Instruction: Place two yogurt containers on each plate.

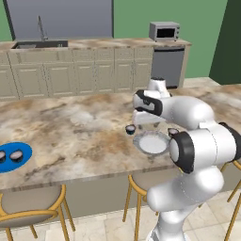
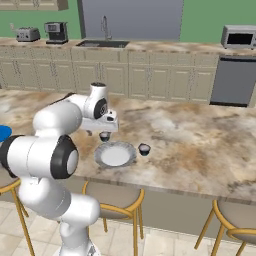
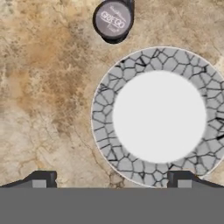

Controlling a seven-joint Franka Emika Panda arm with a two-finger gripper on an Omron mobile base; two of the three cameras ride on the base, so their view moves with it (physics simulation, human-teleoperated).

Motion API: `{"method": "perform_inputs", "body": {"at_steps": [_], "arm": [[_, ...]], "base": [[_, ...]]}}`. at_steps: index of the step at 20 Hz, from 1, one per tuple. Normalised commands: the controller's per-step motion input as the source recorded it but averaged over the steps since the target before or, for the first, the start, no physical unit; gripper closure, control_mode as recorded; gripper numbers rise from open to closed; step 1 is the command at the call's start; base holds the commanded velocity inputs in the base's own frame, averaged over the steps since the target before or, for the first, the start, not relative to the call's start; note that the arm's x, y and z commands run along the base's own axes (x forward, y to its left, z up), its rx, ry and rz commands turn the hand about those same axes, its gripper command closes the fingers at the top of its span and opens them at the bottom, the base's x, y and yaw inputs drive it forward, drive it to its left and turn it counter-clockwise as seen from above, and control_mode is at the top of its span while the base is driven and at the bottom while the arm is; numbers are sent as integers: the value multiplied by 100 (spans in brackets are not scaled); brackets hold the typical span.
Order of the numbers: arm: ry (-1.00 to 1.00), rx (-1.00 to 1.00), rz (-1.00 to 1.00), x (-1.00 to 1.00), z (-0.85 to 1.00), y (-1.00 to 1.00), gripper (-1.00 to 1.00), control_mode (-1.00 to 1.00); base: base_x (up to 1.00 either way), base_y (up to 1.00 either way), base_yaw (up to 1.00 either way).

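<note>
The light grey-white plate (image 1: 151,143) (image 2: 115,154) (image 3: 159,116) lies near the counter's front edge with nothing on it. One yogurt container (image 1: 130,129) (image 2: 104,136) (image 3: 113,19) stands on the counter just beyond the plate's far left rim. Another yogurt container (image 1: 173,132) (image 2: 144,148) stands at the plate's right side, partly behind my arm in the left base view. The blue plate (image 1: 24,153) (image 2: 2,132) far to the left carries two yogurt containers (image 1: 17,155) (image 1: 1,156). My gripper (image 1: 141,122) (image 2: 101,132) (image 3: 111,180) hovers open and empty over the counter beside the grey plate.
Bar stools (image 1: 28,207) (image 2: 112,197) stand under the island's front edge. The back counter holds a sink (image 1: 40,44), a microwave (image 1: 164,31), a toaster (image 2: 28,34) and a coffee machine (image 2: 56,32).
</note>
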Motion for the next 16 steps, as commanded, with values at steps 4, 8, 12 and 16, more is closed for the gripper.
{"method": "perform_inputs", "body": {"at_steps": [4,8,12,16], "arm": [[-29,0,17,24,0,27,-100,-100],[-25,0,11,24,-13,29,-100,-100],[-8,0,1,36,-23,16,-100,-100],[2,0,0,47,-3,9,-100,-100]], "base": [[0,0,0],[0,0,0],[0,0,0],[0,0,0]]}}
